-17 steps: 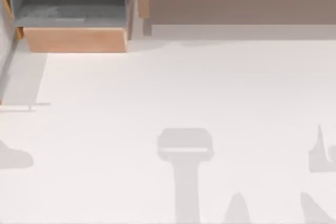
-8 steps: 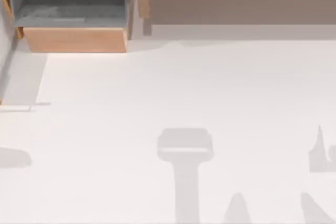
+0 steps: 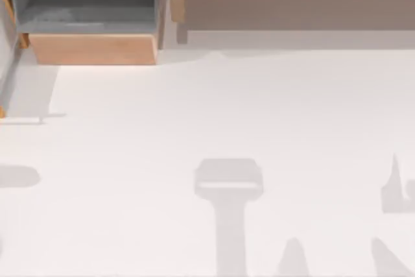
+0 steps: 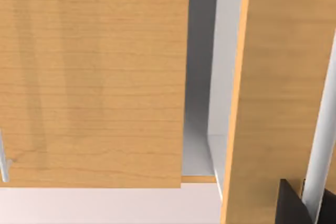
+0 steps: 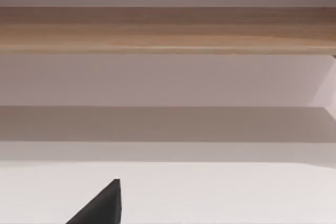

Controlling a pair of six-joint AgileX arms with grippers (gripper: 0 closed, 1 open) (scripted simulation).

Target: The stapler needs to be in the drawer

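Jaws' state cannot be told; left arm faces the drawer [image 3: 94, 48] front panel closely.

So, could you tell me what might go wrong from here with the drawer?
1. The left wrist view faces tan panels with a narrow grey gap between them, seemingly close, so the left arm may bump the woodwork.
2. The drawer stands open at the table's far left; a knock on its front could shut it.
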